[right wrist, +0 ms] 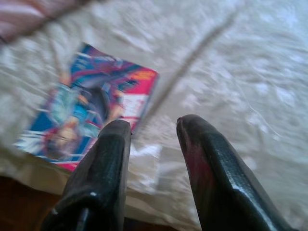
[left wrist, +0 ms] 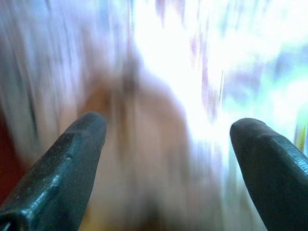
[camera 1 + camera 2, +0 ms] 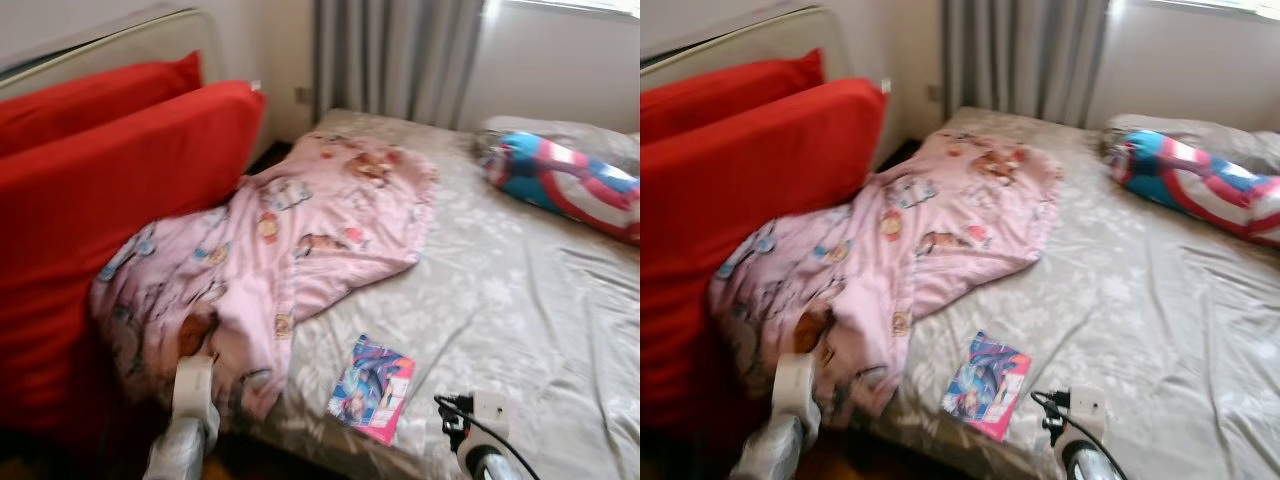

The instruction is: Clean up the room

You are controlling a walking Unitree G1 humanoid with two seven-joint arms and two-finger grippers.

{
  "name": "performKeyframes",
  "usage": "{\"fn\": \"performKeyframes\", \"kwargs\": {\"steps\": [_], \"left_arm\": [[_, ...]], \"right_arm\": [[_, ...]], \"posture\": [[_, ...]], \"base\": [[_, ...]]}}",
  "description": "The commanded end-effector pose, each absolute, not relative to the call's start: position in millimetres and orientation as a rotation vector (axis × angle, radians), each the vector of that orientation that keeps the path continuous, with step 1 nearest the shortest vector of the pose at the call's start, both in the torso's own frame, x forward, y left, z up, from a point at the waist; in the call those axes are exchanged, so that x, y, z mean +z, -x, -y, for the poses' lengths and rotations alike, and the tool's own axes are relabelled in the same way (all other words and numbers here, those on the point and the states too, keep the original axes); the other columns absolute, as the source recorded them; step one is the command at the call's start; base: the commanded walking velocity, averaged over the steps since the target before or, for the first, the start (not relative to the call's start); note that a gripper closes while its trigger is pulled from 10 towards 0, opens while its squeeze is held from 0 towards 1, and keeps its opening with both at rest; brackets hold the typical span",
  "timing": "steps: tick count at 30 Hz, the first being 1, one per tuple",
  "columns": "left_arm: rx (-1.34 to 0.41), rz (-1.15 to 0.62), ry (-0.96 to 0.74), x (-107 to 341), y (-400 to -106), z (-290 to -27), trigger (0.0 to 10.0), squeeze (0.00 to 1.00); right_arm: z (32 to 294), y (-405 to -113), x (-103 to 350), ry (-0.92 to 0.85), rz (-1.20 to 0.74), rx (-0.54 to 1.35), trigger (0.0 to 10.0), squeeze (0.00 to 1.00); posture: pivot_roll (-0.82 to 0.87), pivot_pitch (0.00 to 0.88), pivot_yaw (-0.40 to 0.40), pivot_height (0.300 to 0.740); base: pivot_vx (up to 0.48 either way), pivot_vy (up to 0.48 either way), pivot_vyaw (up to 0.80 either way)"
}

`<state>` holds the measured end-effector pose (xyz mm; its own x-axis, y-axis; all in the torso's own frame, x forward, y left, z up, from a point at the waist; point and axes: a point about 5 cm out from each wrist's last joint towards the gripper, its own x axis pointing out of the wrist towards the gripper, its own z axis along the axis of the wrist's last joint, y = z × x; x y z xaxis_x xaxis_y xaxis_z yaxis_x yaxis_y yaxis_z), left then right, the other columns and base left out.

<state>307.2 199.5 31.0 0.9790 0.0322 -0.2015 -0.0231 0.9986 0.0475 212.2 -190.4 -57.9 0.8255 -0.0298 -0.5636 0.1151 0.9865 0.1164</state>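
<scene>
A bed (image 3: 520, 290) with a grey patterned sheet takes up most of the head views. A pink blanket (image 3: 290, 240) with cartoon prints lies crumpled across its near left part, one end spilling over the bed's edge and the other reaching toward the far side. Just beside the blanket's lower fold, near the front edge, a comic book (image 3: 372, 388) lies flat on the sheet, apart from the blanket. A long pillow (image 3: 565, 183) in red, white and blue rests at the far right, against a grey pillow (image 3: 570, 135). Two red cushions (image 3: 110, 190) stand on edge along the bed's left side, the blanket pressed against the nearer one. Grey curtains (image 3: 395, 55) hang behind.

The left hand (image 2: 166, 144) is at the blanket's overhanging end, its fingers (image 2: 72, 159) spread wide with blurred pink cloth close in front; nothing is gripped. The right hand (image 1: 154, 139) hovers over the bed's front edge, fingers (image 1: 108, 159) a narrow gap apart and empty, the book just beyond them.
</scene>
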Motion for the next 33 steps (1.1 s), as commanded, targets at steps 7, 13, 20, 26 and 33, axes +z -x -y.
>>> {"fn": "performKeyframes", "kwargs": {"steps": [7, 13, 20, 26, 33], "left_arm": [[-0.032, -0.071, -0.05, 36, -294, -195, 10.0, 0.0], [-0.028, -0.083, -0.075, 20, -260, -210, 10.0, 0.0], [-0.02, -0.087, -0.084, 17, -236, -221, 10.0, 0.0], [-0.019, -0.099, -0.089, 15, -214, -229, 10.0, 0.0], [-0.028, -0.082, -0.109, 26, -217, -233, 10.0, 0.0]], "right_arm": [[194, -186, -67, -0.163, -0.588, -0.08, 10.0, 0.0], [194, -162, -76, -0.088, -0.613, -0.067, 10.0, 0.0], [197, -187, -52, -0.045, -0.399, -0.032, 10.0, 0.0], [187, -239, 16, -0.002, -0.019, 0.014, 10.0, 0.0], [183, -237, 15, -0.017, -0.012, 0.016, 10.0, 0.0]], "posture": [[-0.06, 0.0, -0.027, 0.74], [-0.07, 0.0, -0.027, 0.74], [-0.05, 0.0, -0.036, 0.74], [-0.03, 0.0, -0.052, 0.74], [0.0, 0.0, -0.051, 0.74]], "base": [[0.0, 0.0, 0.0], [0.0, 0.0, 0.0], [0.0, 0.0, 0.0], [0.0, 0.0, 0.0], [0.0, 0.0, 0.0]]}}
